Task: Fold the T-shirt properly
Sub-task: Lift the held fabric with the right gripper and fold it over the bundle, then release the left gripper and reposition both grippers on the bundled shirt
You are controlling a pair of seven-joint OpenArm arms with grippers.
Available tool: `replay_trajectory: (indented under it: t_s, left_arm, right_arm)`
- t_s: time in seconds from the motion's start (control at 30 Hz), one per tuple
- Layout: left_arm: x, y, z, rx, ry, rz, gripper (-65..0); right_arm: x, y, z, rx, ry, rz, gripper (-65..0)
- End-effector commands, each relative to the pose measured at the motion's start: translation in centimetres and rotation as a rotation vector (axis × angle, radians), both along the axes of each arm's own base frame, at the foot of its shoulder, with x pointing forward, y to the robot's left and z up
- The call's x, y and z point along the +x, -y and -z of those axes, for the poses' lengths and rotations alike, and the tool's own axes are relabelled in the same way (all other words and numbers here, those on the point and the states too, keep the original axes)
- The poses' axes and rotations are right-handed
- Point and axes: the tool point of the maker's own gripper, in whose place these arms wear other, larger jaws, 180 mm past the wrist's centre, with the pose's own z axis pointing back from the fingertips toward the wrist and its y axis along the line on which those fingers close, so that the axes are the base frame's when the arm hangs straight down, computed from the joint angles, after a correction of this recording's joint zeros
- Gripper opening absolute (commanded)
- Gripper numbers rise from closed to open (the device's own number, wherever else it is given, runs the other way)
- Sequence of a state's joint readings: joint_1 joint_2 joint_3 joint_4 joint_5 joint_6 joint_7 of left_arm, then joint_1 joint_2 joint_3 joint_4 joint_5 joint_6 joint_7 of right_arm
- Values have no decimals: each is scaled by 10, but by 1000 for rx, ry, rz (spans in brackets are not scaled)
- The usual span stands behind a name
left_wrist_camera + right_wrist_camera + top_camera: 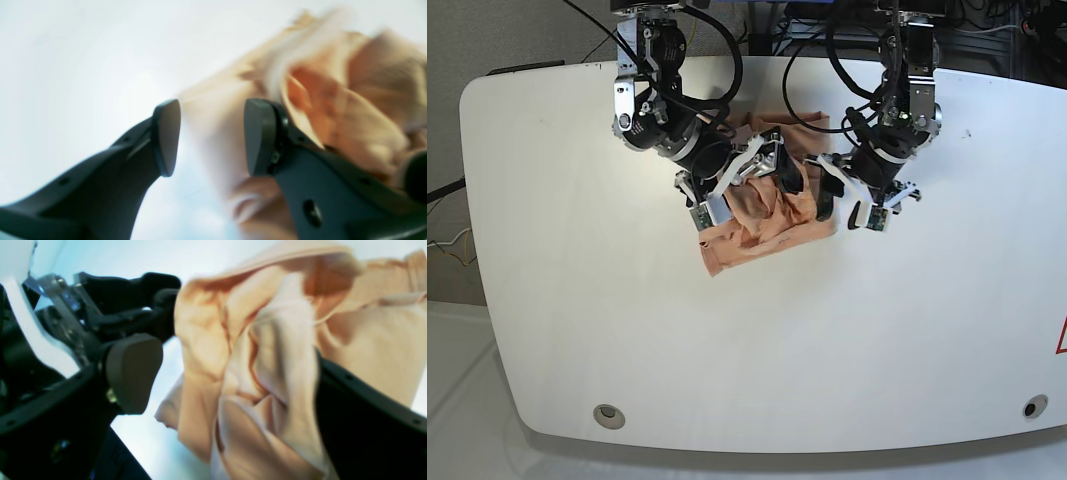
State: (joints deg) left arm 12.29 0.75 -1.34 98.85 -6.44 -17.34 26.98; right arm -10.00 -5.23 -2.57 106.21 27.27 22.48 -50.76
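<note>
Where two arms meet, one T-shirt (762, 225) bunched

No legible txt or labels anywhere.

soft cloth T-shirt (762, 235), matt plastic fingers (166, 136)

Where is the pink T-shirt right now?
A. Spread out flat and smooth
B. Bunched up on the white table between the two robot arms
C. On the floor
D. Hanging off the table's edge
B: in the base view the T-shirt lies crumpled on the white table, with both arms right over it.
</note>
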Motion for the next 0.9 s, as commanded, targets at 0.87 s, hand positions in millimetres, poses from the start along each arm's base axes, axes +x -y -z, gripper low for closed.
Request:
replay_trajectory:
  t_s: [0.87]
  left_arm:
    - [23,-68,-33,46,110,-155,-365]
  right_arm:
    - [-5,-30,-9,60,21,-76,-113]
